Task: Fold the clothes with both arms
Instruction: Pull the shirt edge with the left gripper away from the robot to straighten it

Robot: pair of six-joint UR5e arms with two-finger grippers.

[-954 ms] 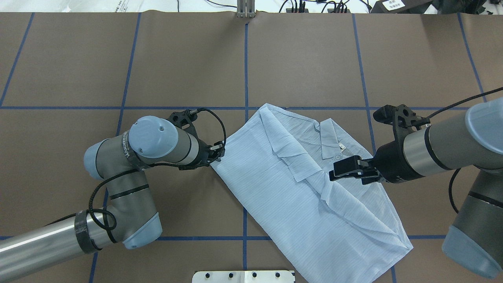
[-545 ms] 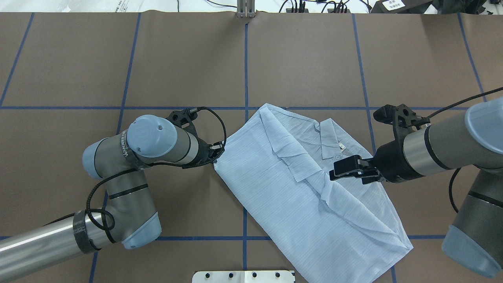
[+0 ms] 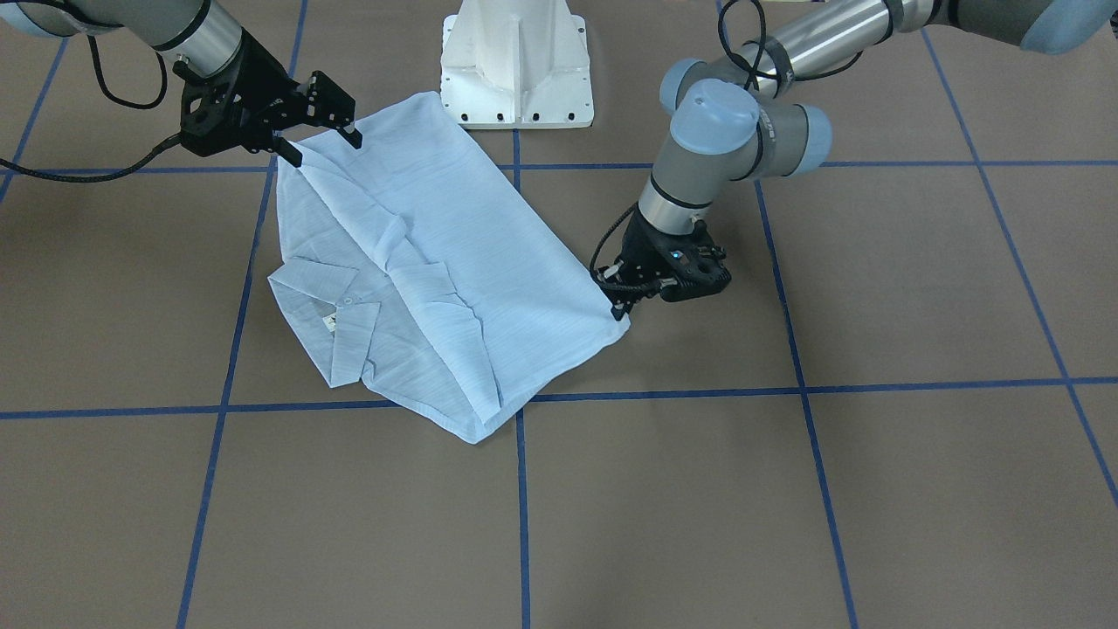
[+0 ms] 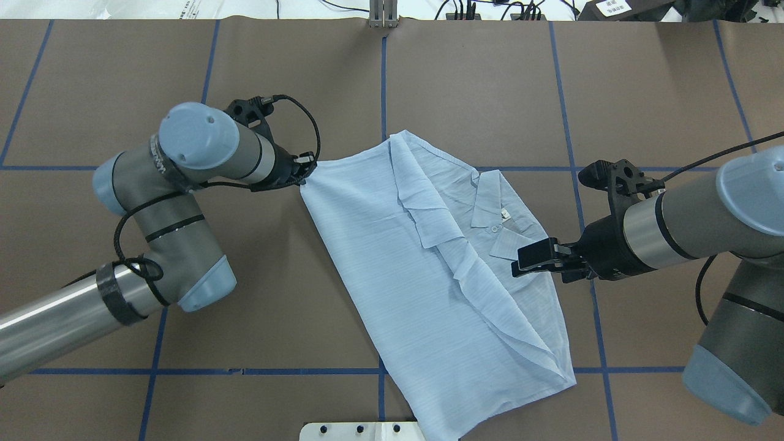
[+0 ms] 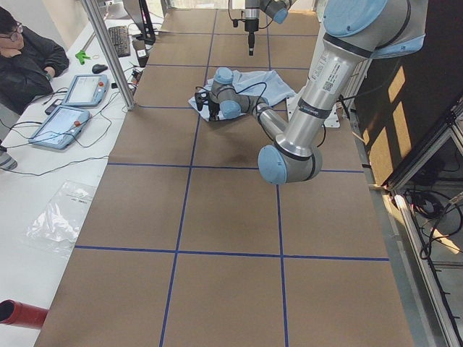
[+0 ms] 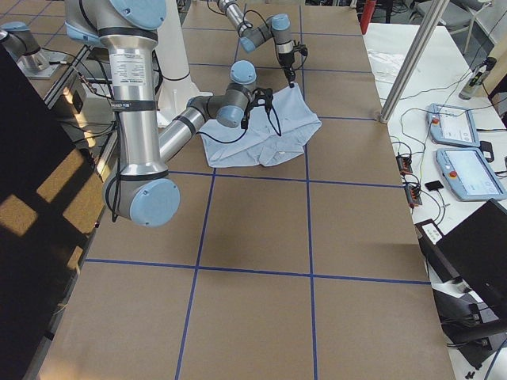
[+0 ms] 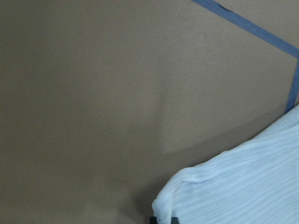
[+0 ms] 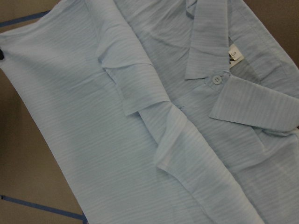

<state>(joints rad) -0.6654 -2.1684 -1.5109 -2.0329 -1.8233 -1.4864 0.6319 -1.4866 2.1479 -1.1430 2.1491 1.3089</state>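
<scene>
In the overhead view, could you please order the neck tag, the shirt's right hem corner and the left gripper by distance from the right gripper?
1. neck tag, just beyond the right gripper.
2. right hem corner, toward the robot.
3. left gripper, across the shirt, leftward.

Overhead cam looks fwd & down from rear; front cam opposite, steep; side cams far; wrist cams v. close. All share shirt (image 4: 429, 263).

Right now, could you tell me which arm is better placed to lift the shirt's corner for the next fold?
Left: the left gripper is shut on the shirt corner, while the right gripper hovers open above it, holding nothing.
</scene>
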